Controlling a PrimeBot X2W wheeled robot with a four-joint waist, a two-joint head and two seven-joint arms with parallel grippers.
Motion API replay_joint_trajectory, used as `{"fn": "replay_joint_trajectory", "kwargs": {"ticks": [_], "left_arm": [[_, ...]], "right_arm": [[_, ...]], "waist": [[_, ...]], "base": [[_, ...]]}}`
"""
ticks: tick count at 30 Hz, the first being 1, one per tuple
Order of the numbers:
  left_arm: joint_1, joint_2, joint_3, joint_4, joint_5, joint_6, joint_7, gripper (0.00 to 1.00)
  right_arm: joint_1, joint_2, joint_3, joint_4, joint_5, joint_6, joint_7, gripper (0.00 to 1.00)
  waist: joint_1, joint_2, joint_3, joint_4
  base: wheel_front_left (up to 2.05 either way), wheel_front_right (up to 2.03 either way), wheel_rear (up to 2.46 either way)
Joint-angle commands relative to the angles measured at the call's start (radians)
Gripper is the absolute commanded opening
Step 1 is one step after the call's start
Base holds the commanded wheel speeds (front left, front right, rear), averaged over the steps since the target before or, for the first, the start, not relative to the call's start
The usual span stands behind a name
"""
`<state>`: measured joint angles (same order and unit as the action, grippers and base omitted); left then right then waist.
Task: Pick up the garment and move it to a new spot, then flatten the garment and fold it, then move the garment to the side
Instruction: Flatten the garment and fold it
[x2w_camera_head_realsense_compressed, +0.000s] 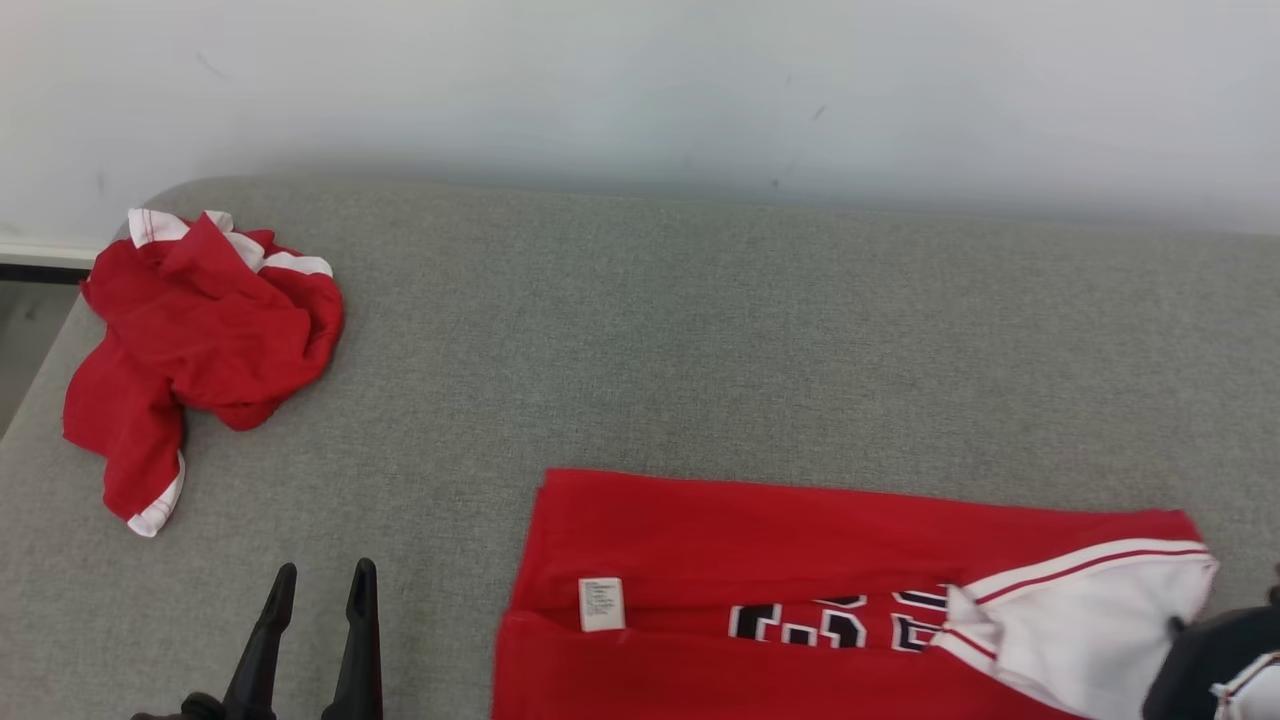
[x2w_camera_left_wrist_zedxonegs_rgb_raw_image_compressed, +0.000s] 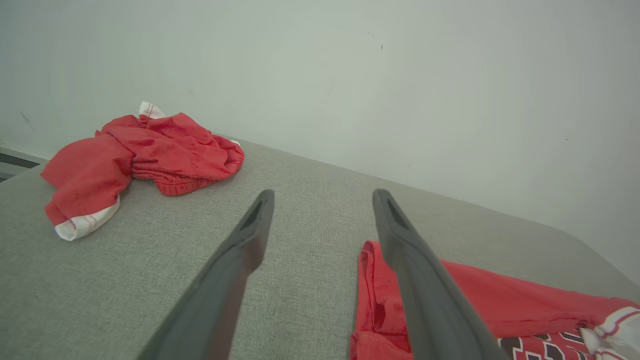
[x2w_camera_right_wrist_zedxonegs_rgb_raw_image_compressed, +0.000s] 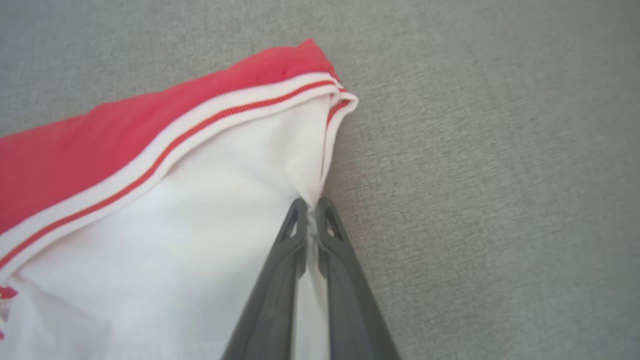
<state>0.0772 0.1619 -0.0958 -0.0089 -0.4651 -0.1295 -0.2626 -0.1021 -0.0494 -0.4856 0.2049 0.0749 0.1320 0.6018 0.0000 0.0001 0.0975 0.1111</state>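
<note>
The garment (x2w_camera_head_realsense_compressed: 760, 530), a red jersey with dark numbers and a white label, lies spread at the front right of the grey cushioned surface (x2w_camera_head_realsense_compressed: 700, 330). Its white sleeve with red-striped trim (x2w_camera_right_wrist_zedxonegs_rgb_raw_image_compressed: 150, 210) is on the right end. My right gripper (x2w_camera_right_wrist_zedxonegs_rgb_raw_image_compressed: 311, 205) is shut on the edge of that white sleeve; in the head view it sits at the lower right corner (x2w_camera_head_realsense_compressed: 1180, 630). Low at the front left, my left gripper (x2w_camera_head_realsense_compressed: 320, 590) stands open with nothing between its fingers. The left wrist view has this gripper (x2w_camera_left_wrist_zedxonegs_rgb_raw_image_compressed: 324, 197) just left of the jersey's hem (x2w_camera_left_wrist_zedxonegs_rgb_raw_image_compressed: 500, 295).
A second red garment with white trim (x2w_camera_head_realsense_compressed: 200, 330) lies crumpled at the far left corner of the surface, and appears as the crumpled heap (x2w_camera_left_wrist_zedxonegs_rgb_raw_image_compressed: 150, 150) in the left wrist view. A pale wall (x2w_camera_head_realsense_compressed: 640, 90) runs behind the surface. The surface's left edge drops off near the heap.
</note>
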Motion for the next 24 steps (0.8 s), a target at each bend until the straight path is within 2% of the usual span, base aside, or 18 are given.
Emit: {"fn": "replay_joint_trajectory", "kwargs": {"ticks": [1, 10, 13, 17, 24], "left_arm": [[0.003, -0.001, 0.002, 0.001, 0.005, -0.001, -0.002, 1.0], [0.028, -0.01, -0.004, 0.004, 0.009, -0.001, -0.002, 1.0], [0.028, -0.012, -0.007, 0.007, 0.008, -0.001, -0.002, 1.0], [0.037, -0.011, -0.011, 0.013, 0.004, -0.001, -0.002, 1.0], [0.051, -0.008, -0.014, 0.024, -0.004, -0.001, -0.002, 1.0]], "right_arm": [[-0.004, -0.003, -0.016, -0.009, -0.007, -0.003, -0.008, 0.0], [-0.005, -0.003, -0.216, -0.11, -0.069, -0.003, -0.026, 0.0], [0.013, -0.002, -0.235, -0.139, -0.068, -0.003, -0.014, 0.0], [0.042, -0.002, -0.185, -0.171, -0.024, -0.003, 0.012, 0.0], [0.111, -0.001, 0.044, -0.243, 0.136, -0.003, 0.076, 0.0]], "waist": [[0.0, -0.0001, -0.007, -0.007], [0.0, -0.0001, -0.034, -0.034], [0.0, -0.0001, -0.044, -0.041], [0.0, -0.0001, -0.062, -0.048], [0.0, -0.0001, -0.093, -0.057]], "base": [[0.0, 0.0, 0.0], [0.0, 0.0, 0.0], [0.0, 0.0, 0.0], [0.0, 0.0, 0.0], [0.0, 0.0, 0.0]]}}
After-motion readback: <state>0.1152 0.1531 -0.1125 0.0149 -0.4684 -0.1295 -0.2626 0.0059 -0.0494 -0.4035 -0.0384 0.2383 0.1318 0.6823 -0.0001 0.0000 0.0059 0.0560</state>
